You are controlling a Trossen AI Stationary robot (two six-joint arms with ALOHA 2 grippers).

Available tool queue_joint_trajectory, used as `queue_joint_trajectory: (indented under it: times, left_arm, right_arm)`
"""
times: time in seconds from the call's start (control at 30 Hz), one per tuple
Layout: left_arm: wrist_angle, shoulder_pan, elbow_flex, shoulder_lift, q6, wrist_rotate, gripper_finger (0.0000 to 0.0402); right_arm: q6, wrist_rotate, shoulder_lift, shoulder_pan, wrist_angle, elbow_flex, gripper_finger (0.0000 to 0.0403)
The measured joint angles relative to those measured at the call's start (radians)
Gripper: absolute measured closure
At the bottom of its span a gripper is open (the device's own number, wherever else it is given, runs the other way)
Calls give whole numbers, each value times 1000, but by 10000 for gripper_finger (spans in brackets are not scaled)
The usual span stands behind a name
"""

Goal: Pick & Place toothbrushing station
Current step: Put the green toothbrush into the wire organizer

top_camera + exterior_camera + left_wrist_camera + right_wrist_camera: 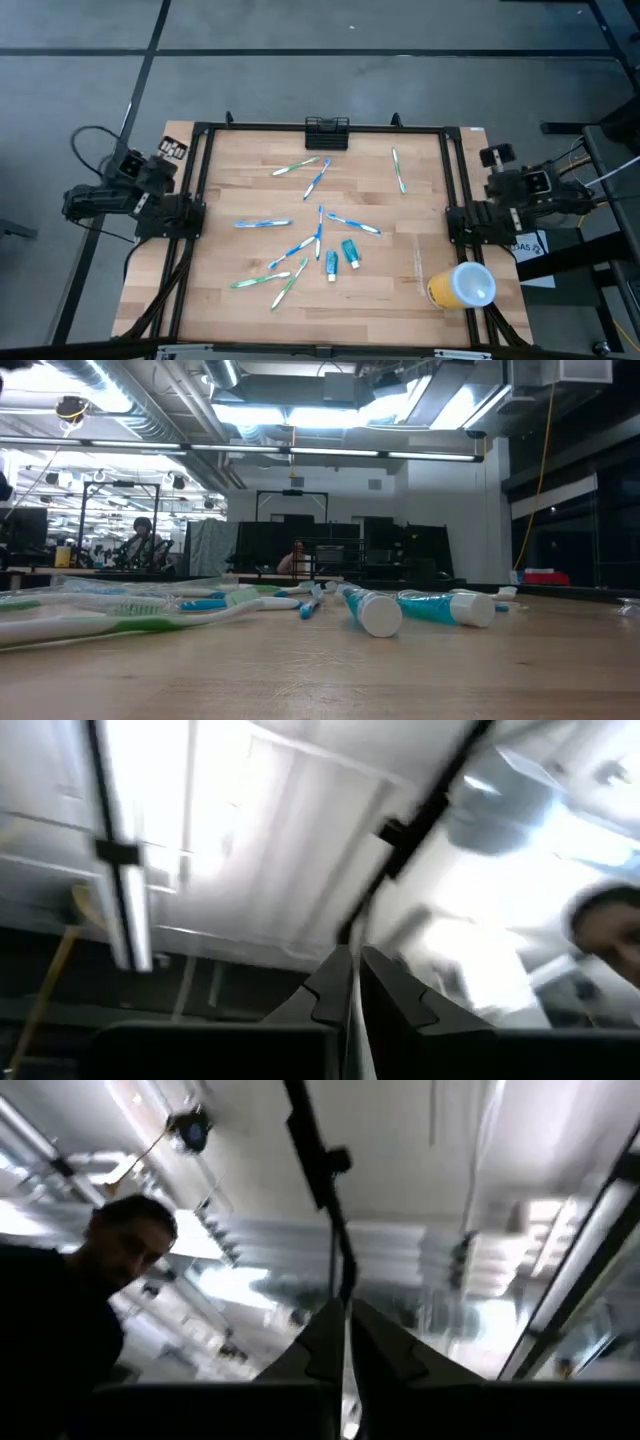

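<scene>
The toothbrushing station [327,131], a small black wire-mesh holder, stands at the middle of the table's far edge. Several toothbrushes [300,167] and two teal toothpaste tubes [351,253] lie flat across the wooden tabletop; the low view shows a green-and-white toothbrush [130,622] and the tubes [372,610] close by. My left arm [140,192] is folded back beside the table's left edge, my right arm [520,195] beside the right edge. Both grippers point up at the ceiling, the left [355,970] and the right [345,1325] shut with nothing between the fingers.
A yellow cup with a white round lid [461,286] stands upright at the table's near right corner. A black frame [205,128] borders the tabletop. A person's head shows in each wrist view, and people show far off in the room behind the table.
</scene>
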Motion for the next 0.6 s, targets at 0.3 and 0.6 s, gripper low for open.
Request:
queue_joint_trajectory:
  times: [0.3, 0.6]
  left_arm:
    - [-1362, 0, 647, 217, 220, -508, 382]
    - [-1816, -5, 995, 611, 294, -1033, 382]
  right_arm:
    - [308, 504, 63, 0, -1362, 637, 378]
    - [827, 574, 398, 0, -2424, 872, 378]
